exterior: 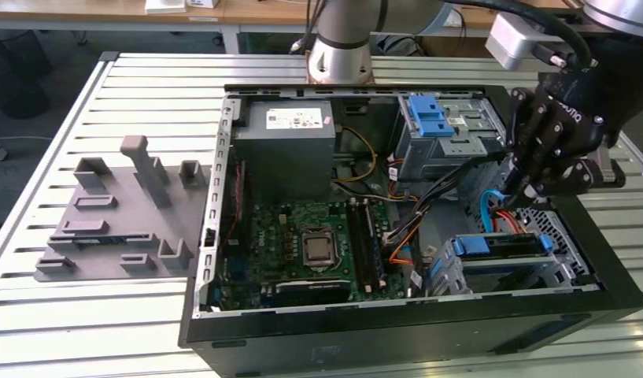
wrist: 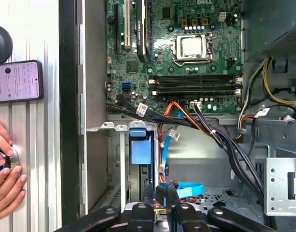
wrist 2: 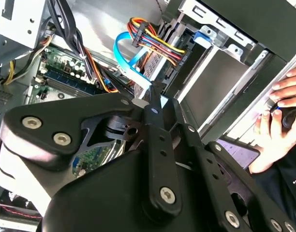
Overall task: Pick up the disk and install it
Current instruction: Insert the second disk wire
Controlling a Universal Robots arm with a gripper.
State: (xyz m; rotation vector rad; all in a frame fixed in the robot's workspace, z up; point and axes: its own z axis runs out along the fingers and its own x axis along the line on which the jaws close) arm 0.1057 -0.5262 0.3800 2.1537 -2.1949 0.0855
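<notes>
The disk, silver with a blue carrier frame, sits in the metal drive cage at the case's front corner, on the exterior view's right. Its blue carrier front also appears in the first wrist view. My black gripper hangs inside the open case just above and behind that cage, next to a light blue data cable. In the second wrist view the gripper has its fingertips closed together, with nothing visibly between them. The first wrist view has the gripper a short way from the disk, not touching it.
A grey power-supply box and the green motherboard fill the case's middle. A second cage with a blue latch stands at the back. Bundled cables cross near the gripper. A grey fixture plate lies beside the case. A person's hands and a phone are outside it.
</notes>
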